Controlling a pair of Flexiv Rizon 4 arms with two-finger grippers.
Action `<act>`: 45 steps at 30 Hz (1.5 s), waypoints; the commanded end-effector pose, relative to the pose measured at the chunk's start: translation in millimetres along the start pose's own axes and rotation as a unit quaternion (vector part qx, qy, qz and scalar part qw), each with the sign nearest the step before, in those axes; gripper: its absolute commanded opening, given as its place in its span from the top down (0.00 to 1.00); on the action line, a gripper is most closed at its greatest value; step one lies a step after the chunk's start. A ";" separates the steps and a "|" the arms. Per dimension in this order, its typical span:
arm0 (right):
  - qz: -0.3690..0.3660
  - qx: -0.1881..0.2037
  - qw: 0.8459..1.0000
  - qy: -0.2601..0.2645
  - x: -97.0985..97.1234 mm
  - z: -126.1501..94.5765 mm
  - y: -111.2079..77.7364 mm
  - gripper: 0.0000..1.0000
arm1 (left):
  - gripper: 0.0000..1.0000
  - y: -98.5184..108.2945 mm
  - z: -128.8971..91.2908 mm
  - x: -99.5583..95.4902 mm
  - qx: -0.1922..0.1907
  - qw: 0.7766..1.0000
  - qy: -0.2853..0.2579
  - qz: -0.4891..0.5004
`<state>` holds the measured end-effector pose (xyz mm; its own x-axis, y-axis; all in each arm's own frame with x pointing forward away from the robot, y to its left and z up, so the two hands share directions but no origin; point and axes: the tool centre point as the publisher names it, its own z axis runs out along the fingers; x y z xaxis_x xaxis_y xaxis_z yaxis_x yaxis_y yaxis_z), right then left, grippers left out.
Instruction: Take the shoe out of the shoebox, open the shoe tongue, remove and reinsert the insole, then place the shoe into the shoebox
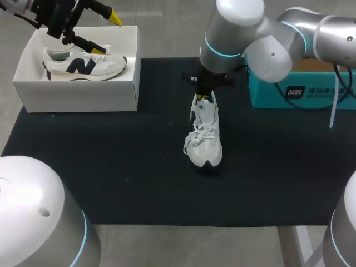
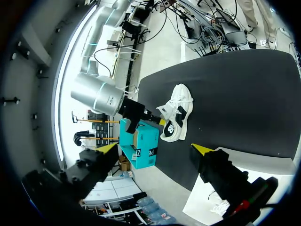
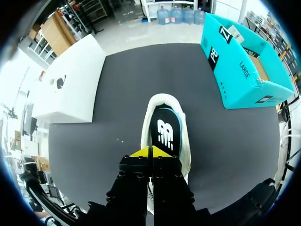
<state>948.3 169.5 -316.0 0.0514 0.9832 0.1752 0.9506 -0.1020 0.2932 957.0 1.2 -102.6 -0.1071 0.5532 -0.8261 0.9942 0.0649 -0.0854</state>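
A white shoe stands on the black mat, toe toward the front edge. Its black insole lies inside it. My right gripper comes down over the shoe's opening. Its yellow tips are pressed together at the top edge of the tongue, with the heel ahead of them. The white shoebox sits at the far left and holds a second white shoe with a dark logo. My left gripper hangs open above that box, empty, looking across at the mat's shoe.
A teal cardboard box stands at the far right of the mat, close behind my right arm. A cable hangs from that arm beside it. Bare mat lies between the shoebox and the shoe, and in front of the shoe.
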 end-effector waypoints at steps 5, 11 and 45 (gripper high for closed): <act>0.005 -0.006 1.000 -0.017 -14.6 9.5 13.6 1.00 | 0.00 0.9 -0.3 -0.3 0.001 1.000 0.002 0.000; -0.002 -0.005 1.000 -0.024 -19.8 16.2 27.6 1.00 | 0.00 0.9 -0.3 -0.3 0.001 1.000 0.002 0.000; -0.025 0.062 0.994 -0.091 -24.7 64.6 16.1 1.00 | 0.00 0.9 -0.3 -0.3 0.001 1.000 0.002 0.000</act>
<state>990.3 151.9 -396.8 0.0409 0.9987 0.0296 0.9850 -0.0453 0.1666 957.0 1.2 -102.6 -0.1071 0.5532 -0.8261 0.9942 0.0650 -0.0853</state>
